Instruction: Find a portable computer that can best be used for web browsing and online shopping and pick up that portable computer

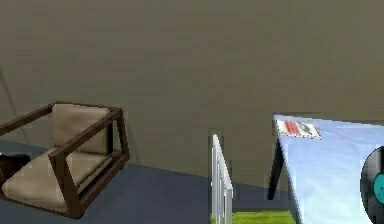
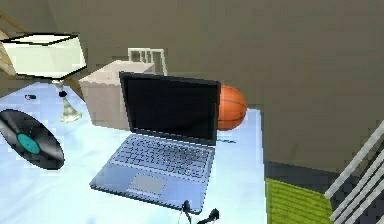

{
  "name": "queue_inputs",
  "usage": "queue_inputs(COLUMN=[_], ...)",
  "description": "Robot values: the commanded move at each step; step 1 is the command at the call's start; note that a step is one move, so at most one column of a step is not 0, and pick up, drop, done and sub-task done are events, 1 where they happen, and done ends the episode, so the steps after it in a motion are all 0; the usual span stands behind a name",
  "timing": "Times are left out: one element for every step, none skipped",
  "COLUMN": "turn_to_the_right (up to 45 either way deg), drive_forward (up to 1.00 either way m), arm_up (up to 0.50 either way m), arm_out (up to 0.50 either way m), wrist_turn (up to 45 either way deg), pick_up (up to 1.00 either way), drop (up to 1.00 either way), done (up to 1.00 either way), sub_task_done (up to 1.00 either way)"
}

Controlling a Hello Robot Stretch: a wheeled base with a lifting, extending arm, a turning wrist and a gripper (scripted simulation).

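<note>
An open laptop [image 2: 165, 135] with a dark screen and grey-blue keyboard stands on the pale blue table [image 2: 240, 180] in the arm side view, its front edge toward the view's bottom. Thin dark fingers of my gripper [image 2: 200, 213] poke up at the bottom edge, just in front of the laptop's near right corner. I cannot tell whether the gripper holds anything.
Around the laptop are a cardboard box [image 2: 100, 95], an orange basketball [image 2: 232, 106], a white-shaded lamp [image 2: 45, 55] and a vinyl record [image 2: 30, 138]. The table [image 1: 330, 165] carries a small red-and-white item [image 1: 298, 128]. A wooden armchair [image 1: 65, 155], a white chair back [image 1: 220, 180] and a green rug [image 2: 300, 205] are nearby.
</note>
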Motion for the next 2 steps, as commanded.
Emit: queue_inputs(turn_to_the_right=[0.0, 0.0], drive_forward=[0.00, 0.00], arm_up=[0.10, 0.00], arm_out=[0.00, 0.00], wrist_turn=[0.0, 0.0], pick_up=[0.00, 0.00], drop=[0.00, 0.00], done=[0.00, 1.00], sub_task_done=[0.00, 0.00])
